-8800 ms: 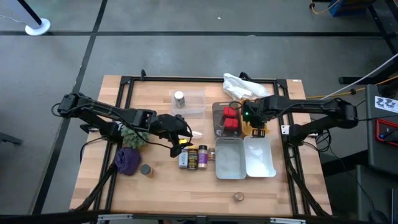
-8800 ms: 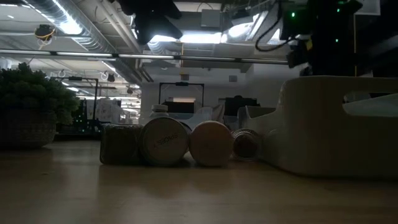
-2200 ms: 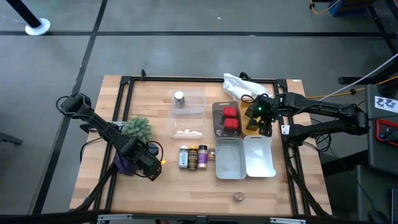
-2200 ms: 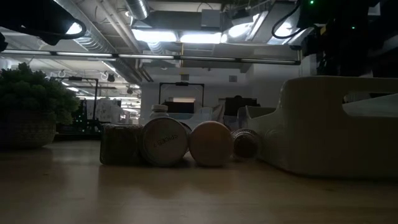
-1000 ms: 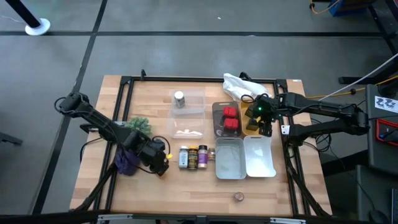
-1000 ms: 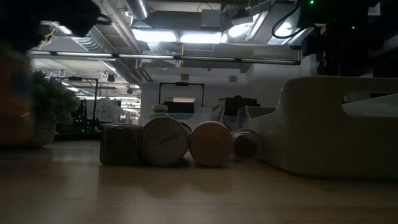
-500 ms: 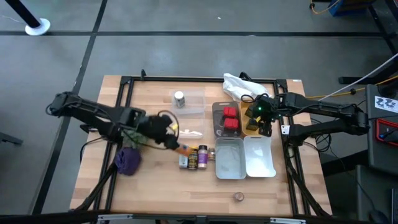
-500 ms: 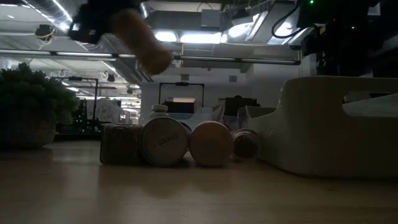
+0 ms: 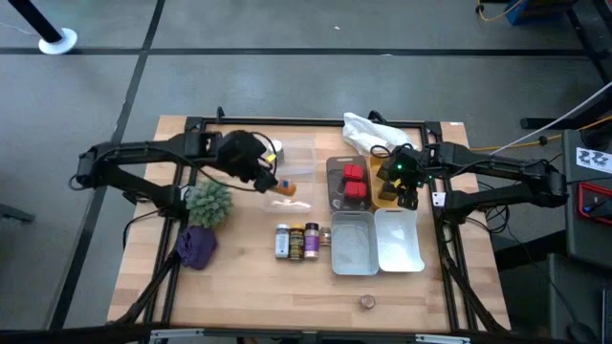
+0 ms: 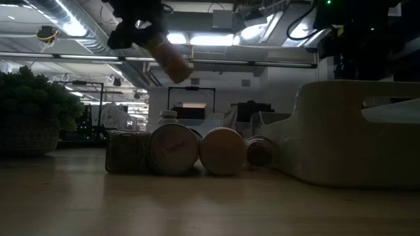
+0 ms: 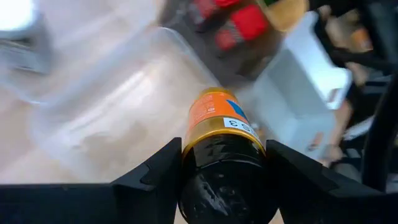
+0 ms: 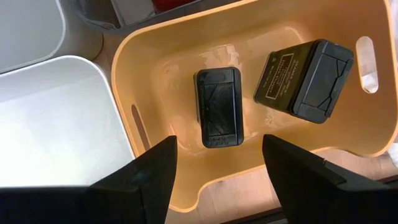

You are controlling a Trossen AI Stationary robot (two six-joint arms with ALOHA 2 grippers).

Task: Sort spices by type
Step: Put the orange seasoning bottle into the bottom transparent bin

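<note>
Pale wooden boards make up the counter (image 9: 239, 287), framed by dark rails and standing on a grey floor crossed by dark lines. Seen from counter height, the room behind shows ceiling lights, ducts and distant shelving.

Raised above the boards, the left hand (image 9: 271, 180) grasps an orange-labelled jar (image 11: 221, 134) by its dark cap, the jar lying tilted between the fingers (image 11: 149, 180). Directly beneath it sits a clear tray (image 9: 304, 162), with a silver-capped jar (image 9: 275, 150) standing inside near the hand. Further along the jar's pointing end lie a grey bin (image 9: 334, 182) holding red tins (image 9: 354, 182). A row of small jars (image 9: 297, 240) lies on the boards, nearer the front edge than the hand. Beside the left arm are a green plant (image 9: 209, 203) and a purple cloth (image 9: 195, 247).

Hovering over a yellow bin (image 12: 155, 56), the right hand (image 9: 405, 196) has its fingers spread and empty; two dark tins (image 12: 219, 107) lie below it. White trays (image 9: 378, 244) adjoin that bin.
</note>
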